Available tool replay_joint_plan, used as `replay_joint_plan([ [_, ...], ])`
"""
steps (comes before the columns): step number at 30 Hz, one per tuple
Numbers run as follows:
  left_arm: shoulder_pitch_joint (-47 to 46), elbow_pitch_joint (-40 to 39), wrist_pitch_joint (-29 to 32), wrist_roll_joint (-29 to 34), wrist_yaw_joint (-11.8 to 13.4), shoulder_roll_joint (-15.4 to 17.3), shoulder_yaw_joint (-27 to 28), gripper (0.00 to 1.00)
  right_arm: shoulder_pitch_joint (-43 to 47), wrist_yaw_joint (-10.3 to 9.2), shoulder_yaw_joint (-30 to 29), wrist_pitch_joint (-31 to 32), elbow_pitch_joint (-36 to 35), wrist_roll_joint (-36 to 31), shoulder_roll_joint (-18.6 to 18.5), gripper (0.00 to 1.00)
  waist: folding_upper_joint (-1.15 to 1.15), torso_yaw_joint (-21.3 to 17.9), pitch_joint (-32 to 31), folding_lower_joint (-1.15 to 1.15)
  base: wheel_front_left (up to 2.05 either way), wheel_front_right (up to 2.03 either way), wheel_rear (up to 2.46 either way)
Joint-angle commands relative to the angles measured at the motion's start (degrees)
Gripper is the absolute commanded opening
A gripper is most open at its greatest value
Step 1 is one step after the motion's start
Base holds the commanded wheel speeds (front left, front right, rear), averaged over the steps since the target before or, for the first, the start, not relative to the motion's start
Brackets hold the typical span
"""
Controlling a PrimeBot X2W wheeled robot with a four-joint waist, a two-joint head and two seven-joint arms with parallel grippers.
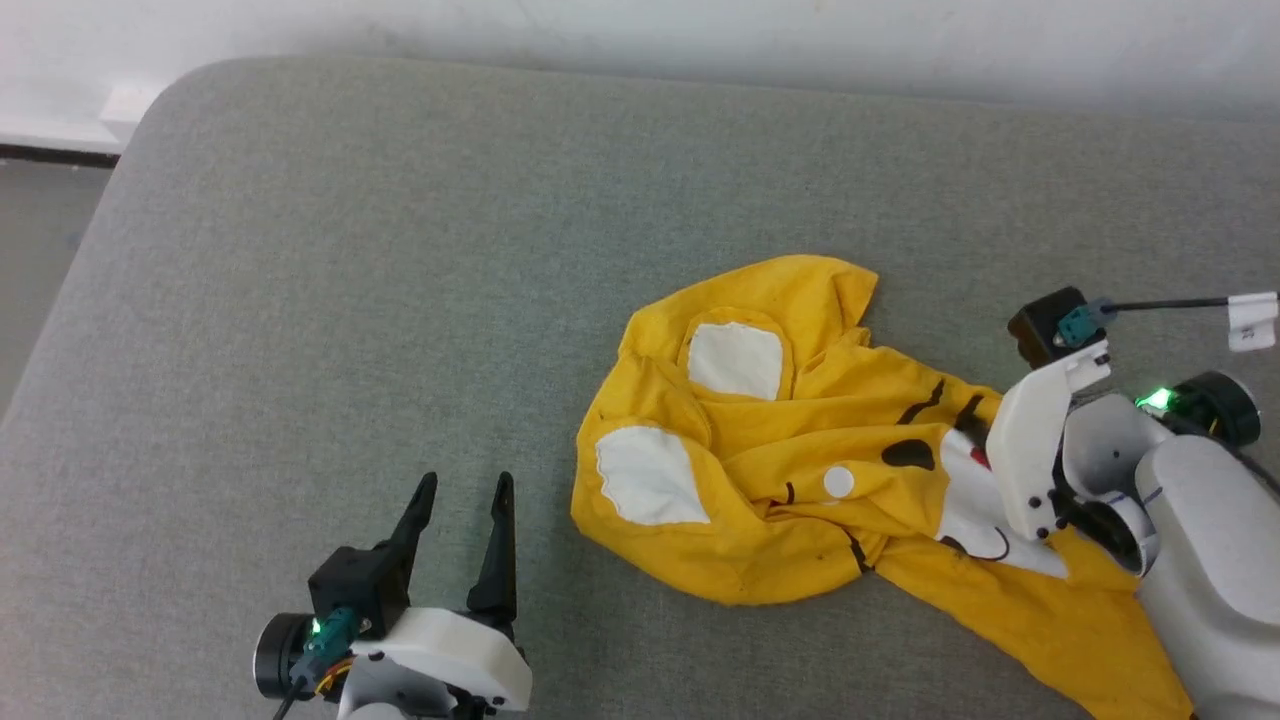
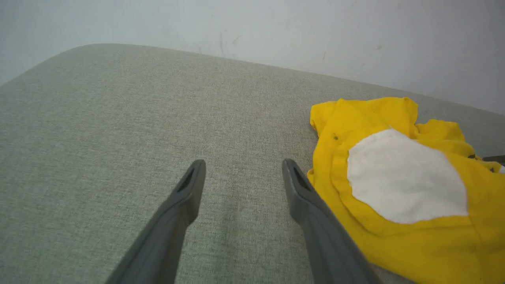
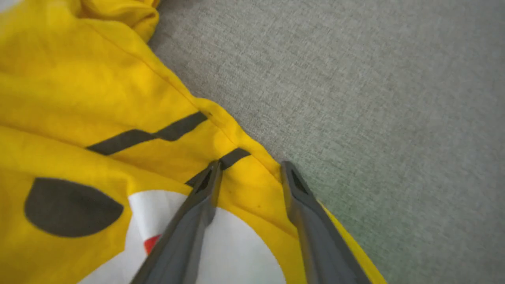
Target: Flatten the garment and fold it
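Note:
The garment [image 1: 780,470] is a bright yellow T-shirt lying crumpled on the grey cushion, right of centre, with white patches, black stripes and a black nose showing. My left gripper [image 1: 465,500] stands open over bare cushion just left of the shirt's edge; in the left wrist view the garment [image 2: 398,185] lies beside the right finger [image 2: 315,213] of my left gripper [image 2: 244,167]. My right gripper [image 3: 250,169] is open, low over the garment [image 3: 98,102] at its far edge, one finger over the print, the other at the hem. In the head view the right wrist hides those fingers.
The grey cushion [image 1: 400,250] spreads wide to the left and behind the shirt. Its rounded corner [image 1: 160,100] is at the upper left, with floor beyond. A pale wall [image 1: 700,30] runs along the back. A black cable with a white tag [image 1: 1250,315] trails from the right wrist.

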Motion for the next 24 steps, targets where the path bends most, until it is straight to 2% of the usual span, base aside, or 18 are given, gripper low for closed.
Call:
replay_joint_plan([
  [1, -1.3, 0.4, -0.5, 0.0, -0.3, -0.3, 0.3, 1.00, 1.0, -0.06, 0.5, 0.7, 1.0, 0.2, -0.5, 0.00, 0.00, 0.6, 1.2, 0.00, 0.00, 0.00, 0.00],
  [7, -1.7, 0.9, -0.7, 0.0, -0.5, -0.7, 0.5, 1.00, 0.2, -0.06, -2.1, -2.8, -1.0, 0.2, -1.5, 0.00, 0.00, -1.2, 0.6, 0.00, 0.00, 0.00, 0.00],
  [13, -1.3, 0.9, -0.9, 0.1, -0.3, -0.3, 1.1, 1.00, 4.6, -0.06, -11.9, -7.9, -9.6, 1.8, -2.3, 0.00, 0.00, -4.2, -0.5, 0.00, 0.00, 0.00, 0.00],
  [17, -0.7, 0.6, -0.9, 0.1, -0.2, 0.0, 1.2, 1.00, 15.7, -0.06, -21.3, -6.8, -18.1, 1.6, -1.4, 0.00, 0.00, -6.1, -0.4, 0.00, 0.00, 0.00, 0.00],
  [20, -0.9, 0.5, -1.0, 0.0, -0.3, -0.2, 1.0, 1.00, 27.8, -0.06, -28.7, -2.6, -24.7, 1.3, 2.3, 0.00, 0.00, -6.6, 0.2, 0.00, 0.00, 0.00, 0.00],
  [24, -1.3, 0.5, -0.8, -0.1, -0.4, -0.1, 0.9, 1.00, 41.9, -0.06, -35.3, 3.1, -31.5, -0.3, 8.3, 0.00, 0.00, -7.5, 1.2, 0.00, 0.00, 0.00, 0.00],
])
